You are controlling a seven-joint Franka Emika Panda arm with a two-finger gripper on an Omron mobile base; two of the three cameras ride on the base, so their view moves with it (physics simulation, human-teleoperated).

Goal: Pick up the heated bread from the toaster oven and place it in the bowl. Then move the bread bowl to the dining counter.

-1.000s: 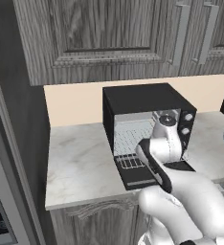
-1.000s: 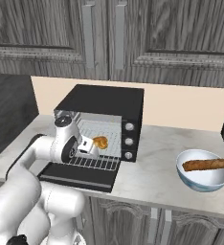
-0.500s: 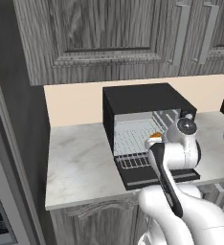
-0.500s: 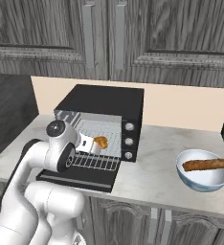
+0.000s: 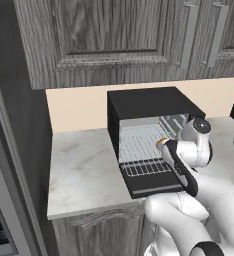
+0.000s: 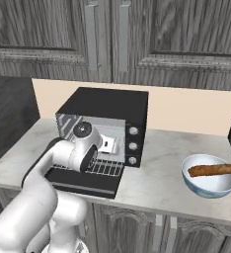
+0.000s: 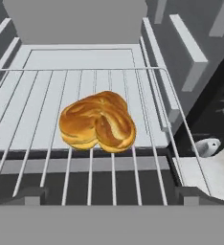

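Hand view had the heated bread (image 7: 97,122) on the toaster oven (image 6: 107,118) rack, my gripper (image 7: 109,194) wide open, empty; bowl (image 6: 209,182) transfer pending.

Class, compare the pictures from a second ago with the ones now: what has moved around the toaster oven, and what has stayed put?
The arm has swung its hand round toward the toaster oven mouth, so the gripper now faces the heated bread on the wire rack. Its fingers remained wide open; nothing was grasped or released. The bread, the dropped door, and the bowl with the long loaf are unchanged.
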